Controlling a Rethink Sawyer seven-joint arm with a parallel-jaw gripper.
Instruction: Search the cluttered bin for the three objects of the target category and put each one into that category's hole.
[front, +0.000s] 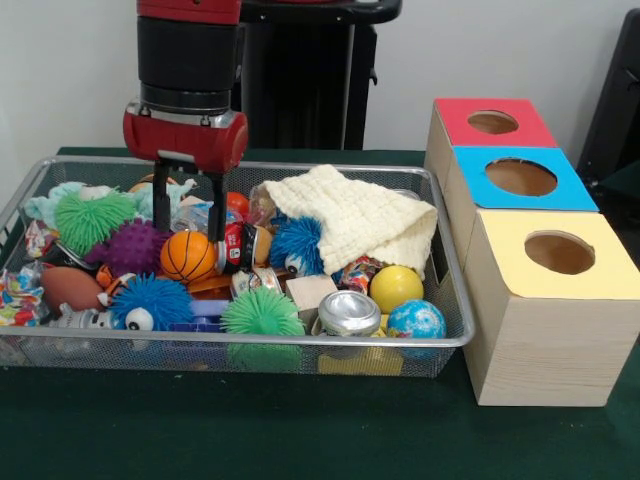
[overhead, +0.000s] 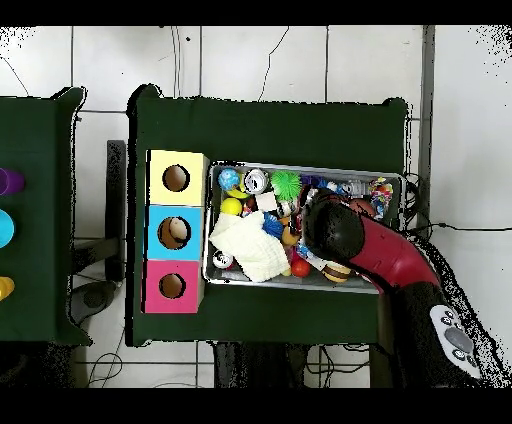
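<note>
The wire mesh bin (front: 300, 342) is full of toys; it also shows in the overhead view (overhead: 300, 167). My gripper (front: 188, 215) is open and reaches down into the bin's left part. Its fingers (front: 215, 210) stand either side of a wrinkly clear packet (front: 192, 213) showing blue and white, just above an orange basketball (front: 188, 256). I cannot tell if they touch the packet. A second clear packet (front: 262, 203) lies beside the cream cloth. More packets show at the bin's left edge. In the overhead view the arm (overhead: 335, 232) hides the gripper.
A cream knitted cloth (front: 360, 220) covers the bin's back right. Spiky balls (front: 135, 245), a red can (front: 240, 245), a silver can (front: 349, 313) and a yellow ball (front: 396, 288) crowd the bin. Wooden boxes with a red (front: 493, 122), blue (front: 520, 177) and yellow (front: 558, 252) holed top stand right of it.
</note>
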